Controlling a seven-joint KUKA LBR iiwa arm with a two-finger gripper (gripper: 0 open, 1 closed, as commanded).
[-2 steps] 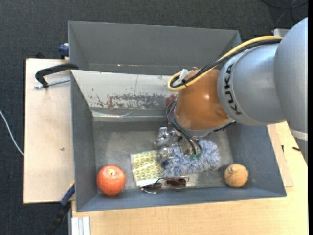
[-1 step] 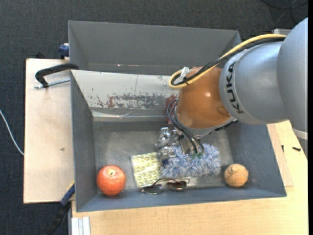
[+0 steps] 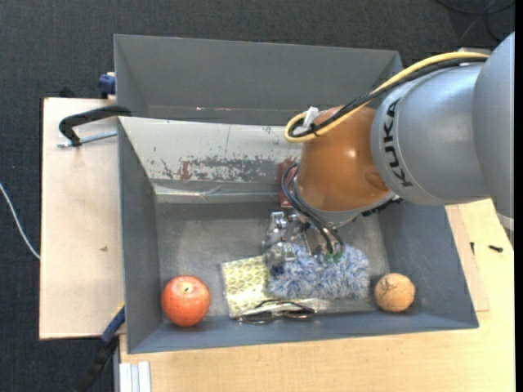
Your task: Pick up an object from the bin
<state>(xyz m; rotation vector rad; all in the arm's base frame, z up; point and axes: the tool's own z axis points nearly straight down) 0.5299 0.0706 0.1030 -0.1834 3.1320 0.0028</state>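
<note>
Camera view showed the grey bin [image 3: 135, 219] across mid-frame. The gripper [image 3: 288, 242] hung at lower centre over a shaggy blue duster's [image 3: 327, 276] left edge; whether it was open, I couldn't tell. A red apple [image 3: 186, 300] sat lower left.

Light falls evenly from overhead. The bin [image 3: 245, 149] shows pale glare on its far wall, 12 o'clock; shadow lies under the arm [image 3: 441, 137]

Grey KUKA arm [image 3: 445, 129], orange wrist cover [image 3: 339, 166]
</note>
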